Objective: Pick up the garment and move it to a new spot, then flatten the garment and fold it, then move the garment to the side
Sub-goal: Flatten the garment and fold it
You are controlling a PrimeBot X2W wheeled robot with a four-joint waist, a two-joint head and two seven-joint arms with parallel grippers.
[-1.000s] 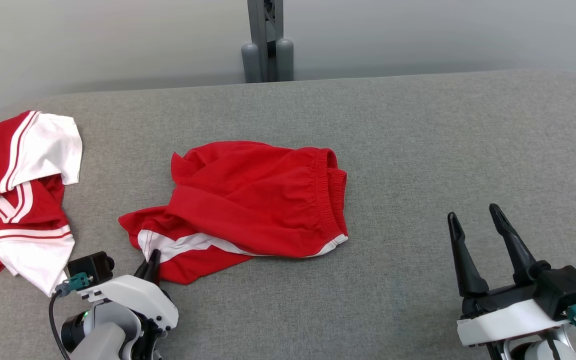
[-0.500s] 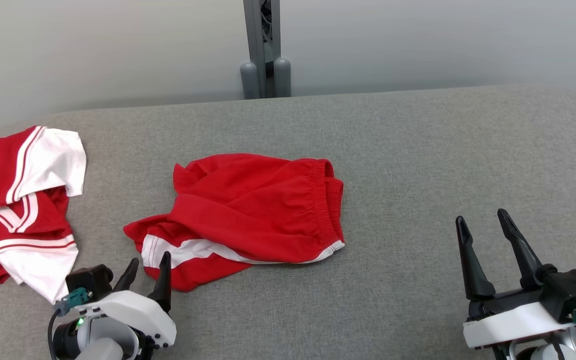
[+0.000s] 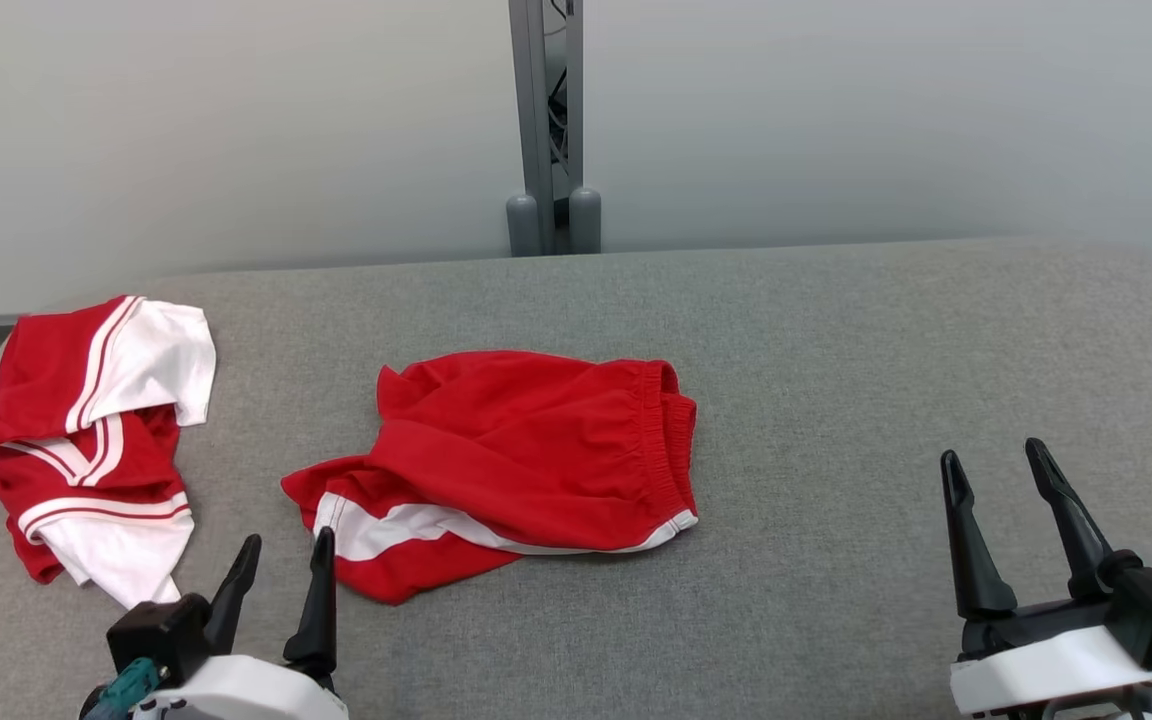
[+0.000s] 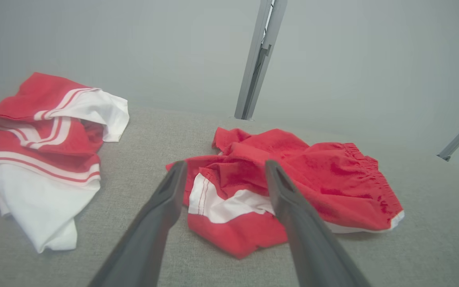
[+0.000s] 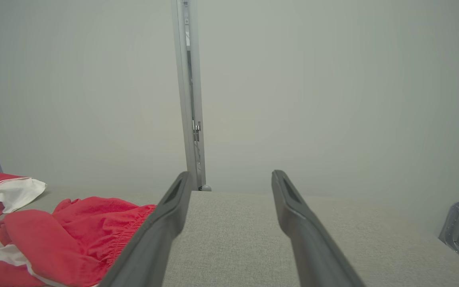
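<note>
No text, label, brand or number could be read, red shorts [image 3: 526,450] carried only white stripes, red-and-white shirt [image 3: 86,430] was equally unmarked

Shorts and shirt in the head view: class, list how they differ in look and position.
The shorts are mostly red with a narrow white band; the shirt has broad white panels and stripes. The shorts lie mid-table; the shirt lies at the left edge. Both are rumpled on the grey table.
</note>
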